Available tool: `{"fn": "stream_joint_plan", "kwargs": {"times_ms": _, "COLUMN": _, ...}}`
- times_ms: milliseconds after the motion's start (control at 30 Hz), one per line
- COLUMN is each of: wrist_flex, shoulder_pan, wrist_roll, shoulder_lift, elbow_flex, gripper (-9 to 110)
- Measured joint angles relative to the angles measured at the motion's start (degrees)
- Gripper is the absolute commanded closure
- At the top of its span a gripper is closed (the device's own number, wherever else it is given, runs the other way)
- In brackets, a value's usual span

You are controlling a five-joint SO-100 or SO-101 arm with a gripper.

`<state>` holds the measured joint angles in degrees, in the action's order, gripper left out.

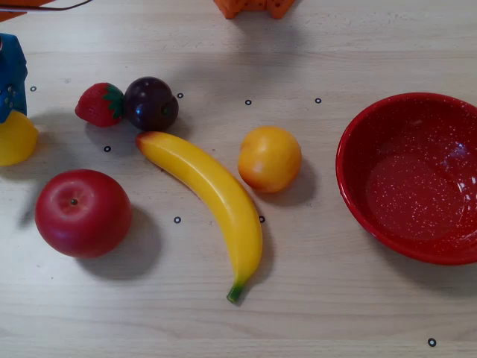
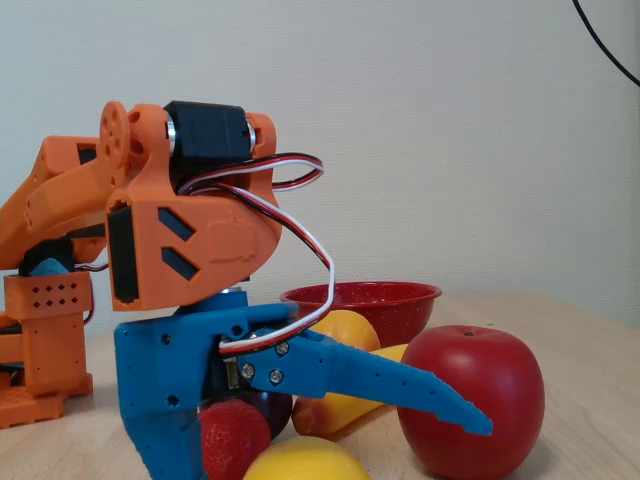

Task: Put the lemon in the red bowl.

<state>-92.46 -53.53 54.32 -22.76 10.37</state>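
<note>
The lemon (image 1: 15, 139), small and bright yellow, lay at the overhead view's left edge, partly hidden, well apart from the empty, upright, white-speckled glossy red bowl (image 1: 350, 186) at the far right.

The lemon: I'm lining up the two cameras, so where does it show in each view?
Overhead view: the lemon sits at the far left edge, partly under the blue gripper.
Fixed view: the lemon is at the bottom edge, centre, below the gripper.
Shared landmark: the red apple, close beside the lemon in both.
</note>
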Motion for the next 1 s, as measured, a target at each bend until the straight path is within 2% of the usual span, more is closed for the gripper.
{"fn": "stream_joint_plan", "kwargs": {"times_ms": 300, "wrist_flex": -0.1, "shoulder_pan": 0.0, "wrist_roll": -1.0, "shoulder_lift": 0.0, "elbow_flex": 0.0, "gripper": 39}}
{"fn": "stream_joint_plan", "kwargs": {"times_ms": 1000, "wrist_flex": -0.1, "shoulder_pan": -0.2, "wrist_roll": -1.1, "shoulder_lift": 0.0, "elbow_flex": 0.0, "gripper": 59}}
